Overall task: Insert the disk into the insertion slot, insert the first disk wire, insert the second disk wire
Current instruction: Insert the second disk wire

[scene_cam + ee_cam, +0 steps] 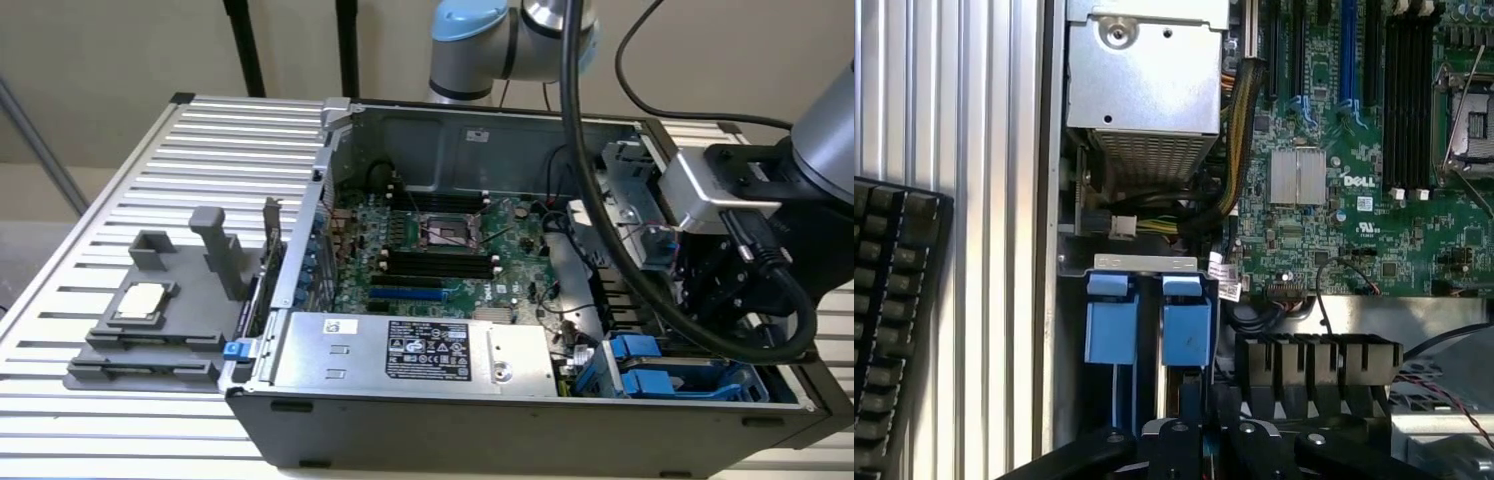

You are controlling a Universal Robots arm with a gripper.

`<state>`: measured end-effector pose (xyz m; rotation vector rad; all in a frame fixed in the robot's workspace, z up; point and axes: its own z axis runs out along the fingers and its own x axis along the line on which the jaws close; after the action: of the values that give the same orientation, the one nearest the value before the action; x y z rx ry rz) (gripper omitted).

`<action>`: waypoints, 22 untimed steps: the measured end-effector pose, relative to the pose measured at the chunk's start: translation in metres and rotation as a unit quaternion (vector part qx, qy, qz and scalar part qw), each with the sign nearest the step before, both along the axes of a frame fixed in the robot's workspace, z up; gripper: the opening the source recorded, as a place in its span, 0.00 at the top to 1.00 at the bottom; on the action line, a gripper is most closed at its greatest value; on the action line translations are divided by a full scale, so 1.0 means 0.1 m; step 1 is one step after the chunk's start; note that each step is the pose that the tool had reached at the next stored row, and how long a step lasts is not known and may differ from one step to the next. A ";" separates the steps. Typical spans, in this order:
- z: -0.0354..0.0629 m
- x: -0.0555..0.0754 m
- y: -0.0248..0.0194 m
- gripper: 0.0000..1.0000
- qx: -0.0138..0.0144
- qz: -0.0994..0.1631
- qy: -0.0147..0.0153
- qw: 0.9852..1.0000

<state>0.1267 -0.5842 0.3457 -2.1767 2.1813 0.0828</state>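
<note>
The insertion slot (1144, 265) is a dark metal bay in the case corner, and two bright blue plastic tabs (1109, 330) stand side by side in it. In the exterior view the same blue rails (667, 380) sit at the case's near right corner, under the arm's black wrist (727, 270). I cannot make out the disk's labelled face, so I cannot tell whether it sits in the bay. My gripper (1191, 400) hangs just above the blue tabs with its black fingers together. What lies between them is hidden. A white connector (1122, 225) on loose wires lies just beyond the slot.
The silver power-supply box (414, 350) fills the case's near side beside the slot. The green motherboard (441, 250) lies behind it. A thick black cable (587, 200) hangs across the case. A grey fixture (147, 320) sits on the slatted table, and a black keyboard (894, 320) lies outside the case wall.
</note>
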 end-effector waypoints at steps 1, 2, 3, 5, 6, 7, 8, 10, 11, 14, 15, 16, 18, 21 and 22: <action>-0.004 0.00 0.000 0.84 0.000 0.000 0.000 1.000; -0.008 0.00 0.000 0.84 0.001 0.000 0.000 1.000; -0.012 0.00 -0.001 0.84 0.001 0.000 0.000 1.000; -0.018 0.00 -0.001 0.84 0.002 0.000 0.000 1.000; -0.022 0.00 -0.002 0.84 0.002 0.000 -0.001 1.000; -0.026 0.00 -0.002 0.84 0.002 0.001 -0.001 1.000; -0.029 0.00 -0.002 0.84 0.002 0.001 -0.001 1.000; -0.034 0.00 -0.004 0.84 0.003 0.001 -0.002 1.000; -0.036 0.00 -0.005 0.84 0.003 0.001 -0.002 1.000; -0.038 0.00 -0.006 0.84 0.003 0.002 -0.002 1.000; -0.039 0.00 -0.006 0.84 0.003 0.002 -0.002 1.000; -0.039 0.00 -0.007 0.84 0.003 0.002 -0.002 1.000; -0.039 0.00 -0.009 0.84 0.003 0.002 -0.002 1.000; -0.039 0.01 -0.015 0.84 0.003 0.003 -0.002 1.000; -0.039 0.01 -0.016 0.84 0.003 0.003 -0.002 1.000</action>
<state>0.1273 -0.5858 0.3418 -2.1784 2.1701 0.0860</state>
